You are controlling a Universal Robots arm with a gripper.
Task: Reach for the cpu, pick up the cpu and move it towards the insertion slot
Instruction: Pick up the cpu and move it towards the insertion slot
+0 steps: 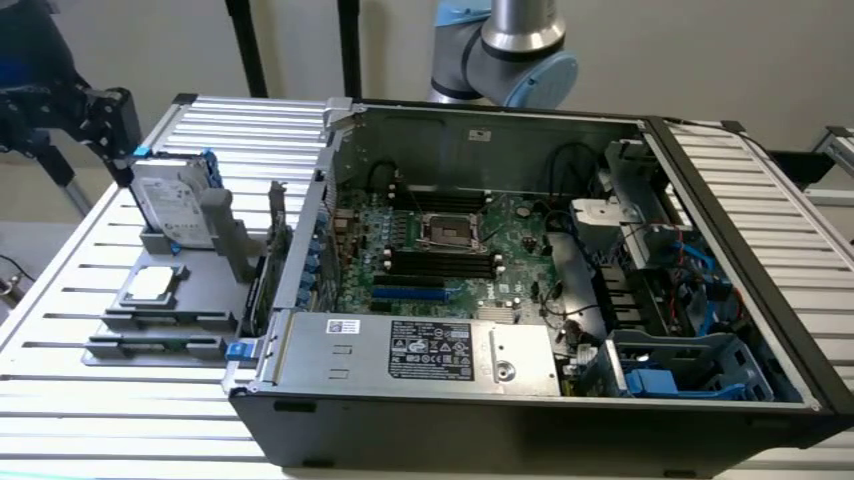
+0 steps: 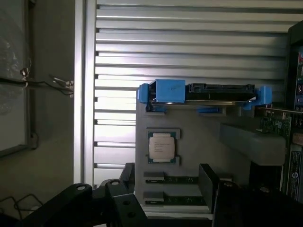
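silver cpu [image 2: 162, 146] lies flat, metal top upward

- Exterior view: soft, even light; the slatted table [image 1: 67, 300] reads pale, while the open computer case [image 1: 454, 140] holds shadow inside its walls.
- Wrist view: dimmer, with glare washing several table slats; the cpu [image 2: 161, 145] lid shows a faint sheen.
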